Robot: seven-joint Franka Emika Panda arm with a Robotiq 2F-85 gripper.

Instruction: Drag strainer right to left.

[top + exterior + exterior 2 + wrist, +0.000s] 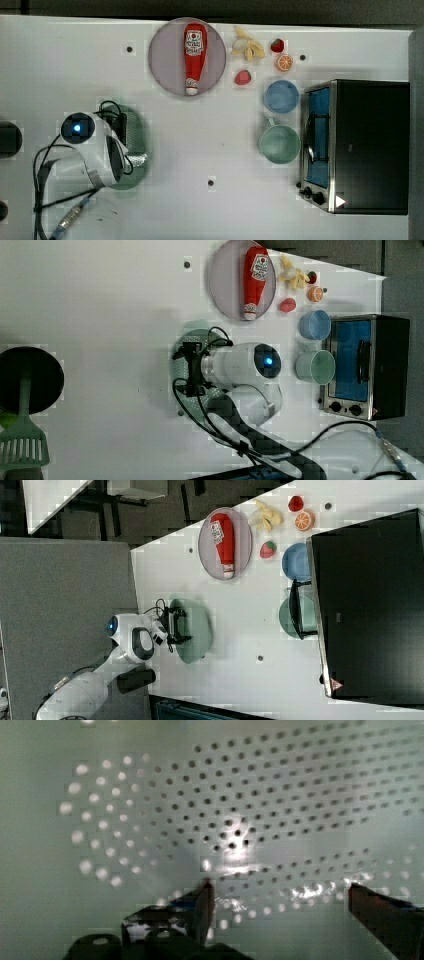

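The tool (280,895) hangs spread wide inside the strainer (197,625). Thin plastic colander, probably light and slidey on the worktop (210,150); hooking a wall beats pinching.

My arm covers most of the strainer (136,131) in the top view; its rim runs past the wrist view's edges. My hand (280,905) is cut off there, fingertips blurred against the holes
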